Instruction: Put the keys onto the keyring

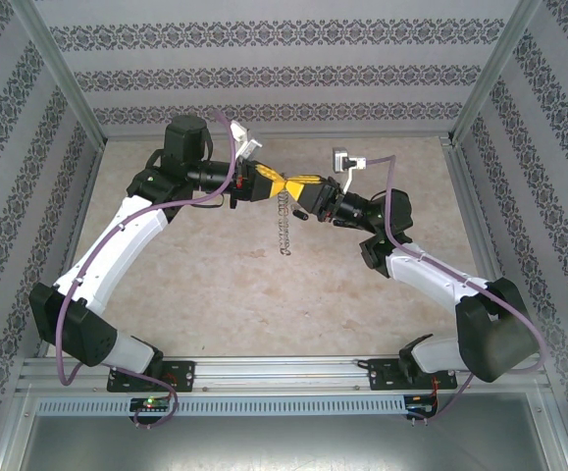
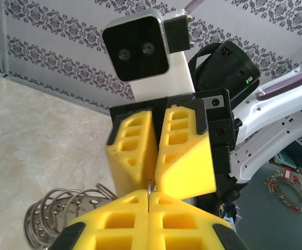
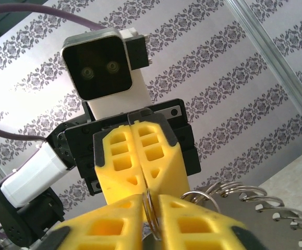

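Nearest the left wrist lens, my left jaws are pressed together, their yellow pads pinching a thin silvery wire between them. That wire belongs to the keyring (image 2: 57, 214), whose stacked coils bunch just beside my left jaws on their left, above the pale counter (image 1: 215, 285). Facing them tip to tip, my right jaws are still closing on the same wire, with only a sliver of gap where the metal passes through. The right wrist view confirms this: wire between the near pads, further rings fanned out to the right of them. From above, both jaws meet in mid-air over the far half of the counter, roughly midway between its left and right edges. The keyring hangs straight down from that meeting point as a narrow silvery string. I cannot tell whether its lower end touches the counter.
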`<act>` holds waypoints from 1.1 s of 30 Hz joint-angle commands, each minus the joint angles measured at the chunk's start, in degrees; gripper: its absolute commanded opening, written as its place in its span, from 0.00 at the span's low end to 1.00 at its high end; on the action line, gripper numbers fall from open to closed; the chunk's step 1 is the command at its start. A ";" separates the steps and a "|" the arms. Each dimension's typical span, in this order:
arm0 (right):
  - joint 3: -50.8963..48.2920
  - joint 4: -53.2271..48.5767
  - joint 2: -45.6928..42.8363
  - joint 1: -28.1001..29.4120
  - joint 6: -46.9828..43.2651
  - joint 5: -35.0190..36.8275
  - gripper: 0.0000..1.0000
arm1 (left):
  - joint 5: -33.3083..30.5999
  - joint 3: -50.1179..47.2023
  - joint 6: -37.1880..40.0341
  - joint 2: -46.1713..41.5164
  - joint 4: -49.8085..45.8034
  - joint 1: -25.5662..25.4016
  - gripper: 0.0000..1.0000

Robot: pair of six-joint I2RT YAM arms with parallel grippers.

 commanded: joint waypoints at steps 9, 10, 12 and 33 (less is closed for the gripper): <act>0.18 2.99 -0.38 -0.94 -2.17 -0.22 0.00 | -1.76 -1.09 -2.32 -1.67 5.40 0.01 0.31; 0.40 3.20 -0.47 -1.40 -2.00 -0.34 0.00 | -1.59 -2.35 -3.45 -2.31 6.67 0.70 0.37; 0.92 3.44 -0.61 -2.12 -1.70 -0.85 0.00 | -1.18 -5.11 -6.78 -3.77 10.82 1.88 0.43; 5.12 5.27 1.09 -1.96 -0.68 -5.37 0.00 | 4.09 -15.18 -23.39 -6.20 33.62 3.52 0.36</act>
